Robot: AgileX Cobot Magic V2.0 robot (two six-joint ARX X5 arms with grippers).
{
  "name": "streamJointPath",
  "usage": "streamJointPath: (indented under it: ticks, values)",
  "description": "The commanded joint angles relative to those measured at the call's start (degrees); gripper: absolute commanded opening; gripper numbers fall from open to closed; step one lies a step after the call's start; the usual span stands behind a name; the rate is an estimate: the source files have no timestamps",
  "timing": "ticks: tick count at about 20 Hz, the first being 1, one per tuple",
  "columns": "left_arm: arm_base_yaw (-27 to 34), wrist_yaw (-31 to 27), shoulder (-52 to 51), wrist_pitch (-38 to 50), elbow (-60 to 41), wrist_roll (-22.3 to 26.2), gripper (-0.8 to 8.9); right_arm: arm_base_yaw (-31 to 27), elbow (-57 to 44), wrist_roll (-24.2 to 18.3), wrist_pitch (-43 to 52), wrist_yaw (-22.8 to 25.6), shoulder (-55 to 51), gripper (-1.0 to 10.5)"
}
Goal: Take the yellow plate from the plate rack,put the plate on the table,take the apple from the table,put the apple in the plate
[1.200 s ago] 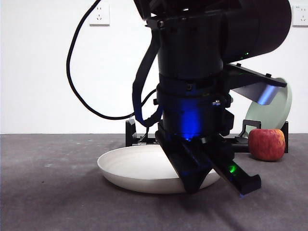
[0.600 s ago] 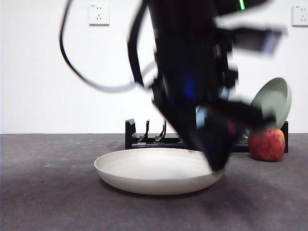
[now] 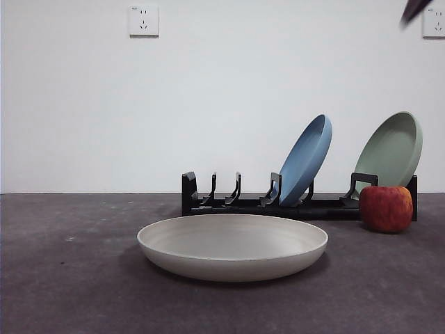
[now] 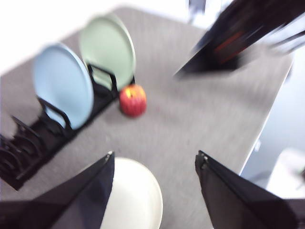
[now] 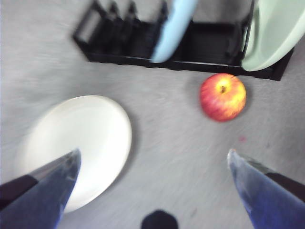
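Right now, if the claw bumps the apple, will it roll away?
Probably a bit: the apple is round and stands free on the table. It looks squat, so likely only a wobble. The plate rack just behind would probably stop it.

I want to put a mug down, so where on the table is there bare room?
Bare table lies beside the yellow plate, away from the apple, and in front of the apple. It is crowded along the plate rack.

Blue plate (image 3: 304, 160) leaning in the middle slot, tilted back to the right. Pale green plate (image 3: 393, 149) leaning likewise at the far right end. Two wall sockets, one (image 3: 143, 20) upper left, one (image 3: 433, 22) upper right.
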Motion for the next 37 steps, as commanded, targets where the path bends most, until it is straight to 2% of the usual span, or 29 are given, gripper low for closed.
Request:
streamJointPath:
  ticks: [1, 4, 10, 14, 22, 23, 27, 28, 31, 32, 37]
  values:
    - [-0.24, 1.09, -3.56, -1.42, -0.22, -1.79, 2.87, 0.09, -0.04, 0.55, 4.96, 1.6, 7.52, 6.5]
    - [-0.24, 1.11, -7.26, -2.86, -0.22, -3.1, 2.87, 0.09, -0.04, 0.52, 12.04, 2.03, 17.73, 6.7]
    - [-0.24, 1.09, -8.04, -4.87, -0.22, -3.3, 2.87, 0.09, -0.04, 0.44, 24.59, 6.54, 31.93, 7.0]
    - [-0.24, 1.09, -8.04, -5.2, -0.22, -3.34, 2.87, 0.02, -0.04, -0.33, 29.18, 9.49, 37.38, 7.0]
    - [-0.24, 0.96, -8.04, -5.46, -0.22, -3.34, 2.87, 0.0, -0.04, 0.15, 35.23, 9.38, 43.36, 6.9]
    - [-0.22, 0.87, -8.04, -5.46, -0.22, -3.34, 2.87, -0.02, -0.04, 0.28, 35.67, 9.49, 43.63, 6.3]
    - [-0.2, 0.85, -8.04, -5.44, -0.22, -3.32, 2.87, -0.02, -0.04, 0.31, 36.5, 8.98, 43.67, 2.1]
    - [-0.2, 0.35, -8.04, -5.4, -0.22, -3.3, 2.87, -0.02, -0.04, 0.31, 36.15, 8.85, 43.67, 1.4]
    - [-0.17, -2.03, -8.04, -5.44, -0.22, -3.28, 2.87, -0.09, -0.04, 0.31, 35.36, 8.9, 43.67, 1.0]
    - [-0.2, -2.03, -8.04, -5.44, -0.22, -3.28, 2.87, -0.07, -0.04, 0.31, 35.06, 8.87, 43.67, -0.1]
    - [-0.17, -2.03, -8.04, -5.84, -0.22, -3.28, 2.87, -0.04, -0.04, 0.2, 34.1, 8.81, 42.25, -0.1]
